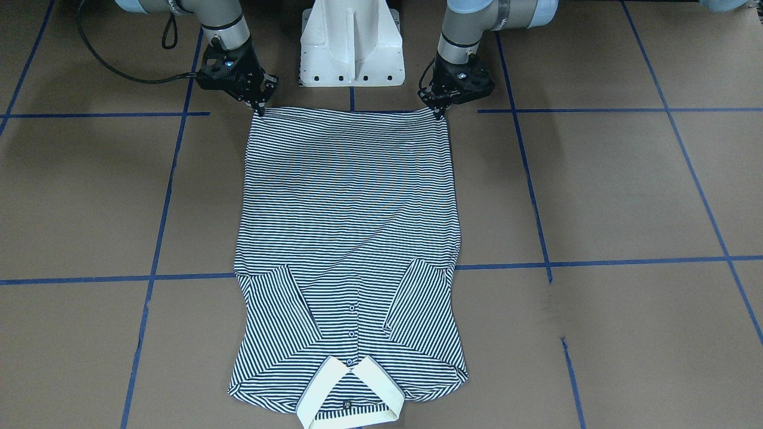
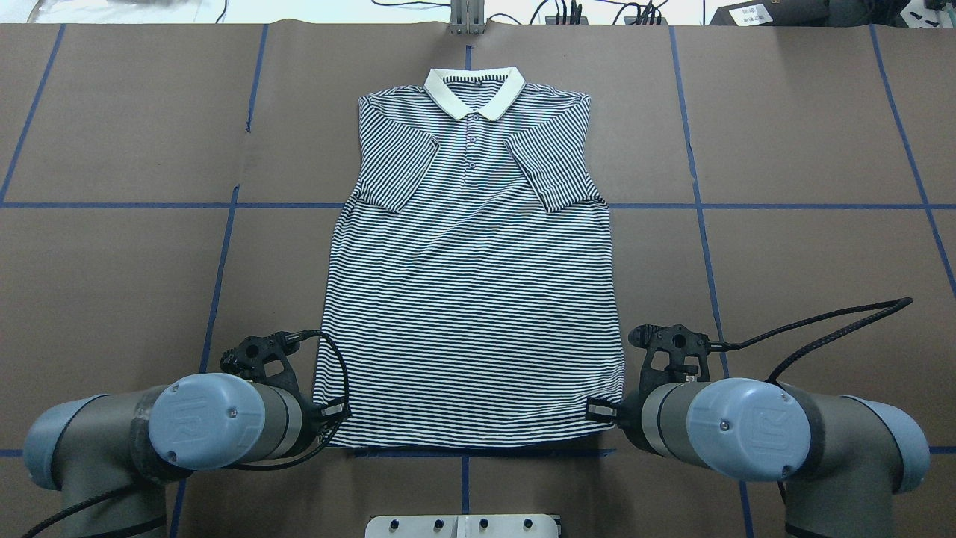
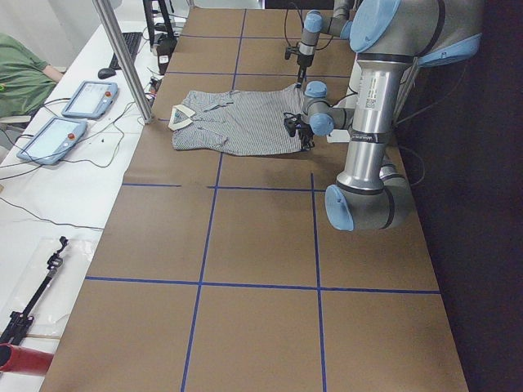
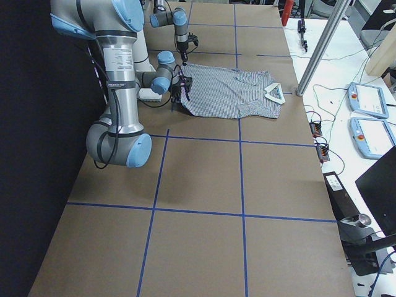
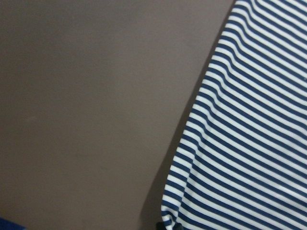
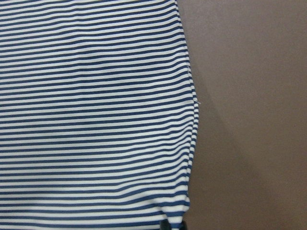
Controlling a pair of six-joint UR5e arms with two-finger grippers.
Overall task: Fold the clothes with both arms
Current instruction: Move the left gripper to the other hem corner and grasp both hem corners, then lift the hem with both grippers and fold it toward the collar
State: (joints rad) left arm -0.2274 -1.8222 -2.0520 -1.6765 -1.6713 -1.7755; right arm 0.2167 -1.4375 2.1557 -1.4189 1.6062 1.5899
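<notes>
A: Left gripper [image 1: 440, 112], state of the fingers?
B: Pressed together on one hem corner of the striped polo shirt [image 1: 349, 208]. In the wrist view the cloth puckered toward the tips.
A: Right gripper [image 1: 260, 107]?
B: Same. It pinched the other hem corner. The hem [image 1: 346, 113] ran straight and taut from one pair of fingers to the other.
A: Beyond the fingers?
B: The shirt lay flat, buttons up, on the brown table [image 1: 626, 190], stretching away from both grips. Its sleeves [image 1: 283, 310] were turned in over the chest. The cream collar [image 1: 351, 393] sat at the end farthest from the fingers, and the white pedestal base [image 1: 351, 47] was just behind them.
A: Step in hand?
B: Judged it the start of the lengthwise fold: corners gripped, hem not yet raised.
A: Next move?
B: Likely both arms lifting together and carrying the hem toward the collar at an even pace. Tension would need to stay equal so the crease lands square and the sleeves stay tucked.
</notes>
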